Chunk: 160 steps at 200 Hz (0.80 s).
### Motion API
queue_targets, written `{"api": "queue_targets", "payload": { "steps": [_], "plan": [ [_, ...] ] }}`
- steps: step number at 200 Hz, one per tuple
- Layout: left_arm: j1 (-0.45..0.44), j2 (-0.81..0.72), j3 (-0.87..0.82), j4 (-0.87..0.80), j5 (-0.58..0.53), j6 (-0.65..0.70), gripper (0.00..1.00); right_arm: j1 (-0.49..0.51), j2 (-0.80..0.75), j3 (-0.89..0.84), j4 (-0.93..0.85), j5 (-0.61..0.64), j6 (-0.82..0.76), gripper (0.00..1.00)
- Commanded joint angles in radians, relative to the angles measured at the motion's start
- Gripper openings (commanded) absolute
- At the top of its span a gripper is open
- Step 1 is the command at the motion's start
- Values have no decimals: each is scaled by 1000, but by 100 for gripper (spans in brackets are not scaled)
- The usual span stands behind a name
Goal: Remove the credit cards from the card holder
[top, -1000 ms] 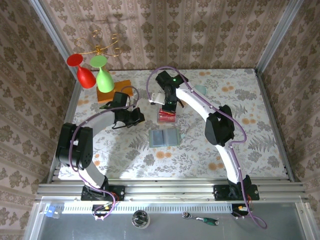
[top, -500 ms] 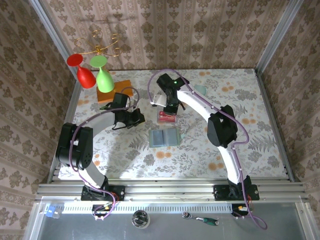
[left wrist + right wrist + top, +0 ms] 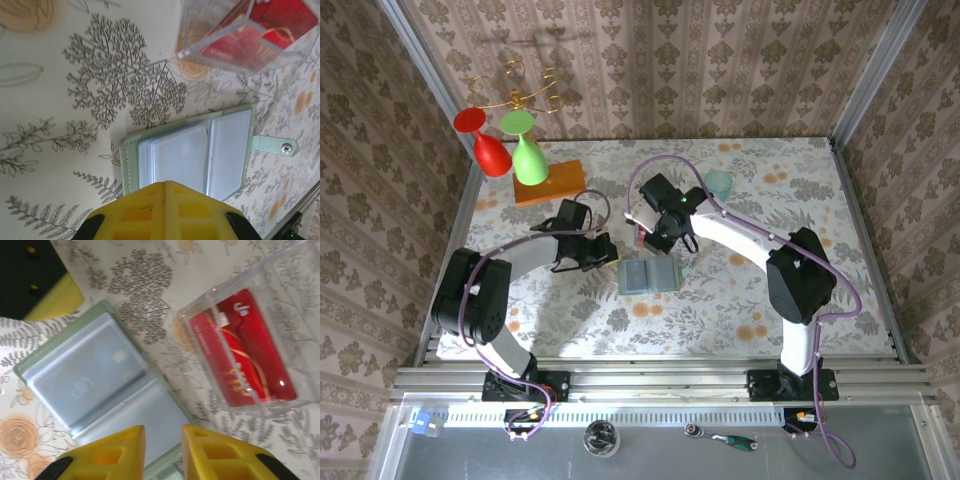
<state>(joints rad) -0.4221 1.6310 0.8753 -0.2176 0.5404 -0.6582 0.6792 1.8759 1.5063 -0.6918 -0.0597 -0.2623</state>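
Observation:
The card holder (image 3: pixel 648 276) lies open and flat mid-table, pale grey-green with clear sleeves (image 3: pixel 200 152). One sleeve holds a pale card with a chip (image 3: pixel 85 377). Red credit cards (image 3: pixel 245 357) lie in a clear plastic box (image 3: pixel 235 37) just beyond the holder. My left gripper (image 3: pixel 606 251) is at the holder's left edge, its yellow fingertips (image 3: pixel 166 184) shut together with nothing between them. Over the holder's far edge hovers my right gripper (image 3: pixel 667 240); its fingers (image 3: pixel 129 440) are apart, the gripper (image 3: pixel 163 432) open and empty.
An orange wooden block (image 3: pixel 550 183) sits at the back left with a red goblet (image 3: pixel 488 145) and a green goblet (image 3: pixel 528 155) by it. A pale teal cup (image 3: pixel 720 182) stands at the back, behind my right arm. Walls enclose the table on three sides.
My right gripper has moved from over the clear box toward the holder's far edge. My left gripper has moved to the holder's left side. The teal cup has come into fuller sight.

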Motion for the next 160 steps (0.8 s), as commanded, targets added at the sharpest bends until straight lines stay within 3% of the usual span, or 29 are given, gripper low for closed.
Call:
{"api": "queue_targets", "payload": {
  "steps": [1,62,160],
  "plan": [
    [-27,-34,-37,39,-30,-23,6,21,-64,-91,145,-41,214,29],
    [-81,-14,-107,105,-59,-66,2,28,-150,-280,346,-148,493,30],
    [-83,-47,-117,104,-103,-60,0,34,-112,-314,445,-223,655,29]
  ]
}}
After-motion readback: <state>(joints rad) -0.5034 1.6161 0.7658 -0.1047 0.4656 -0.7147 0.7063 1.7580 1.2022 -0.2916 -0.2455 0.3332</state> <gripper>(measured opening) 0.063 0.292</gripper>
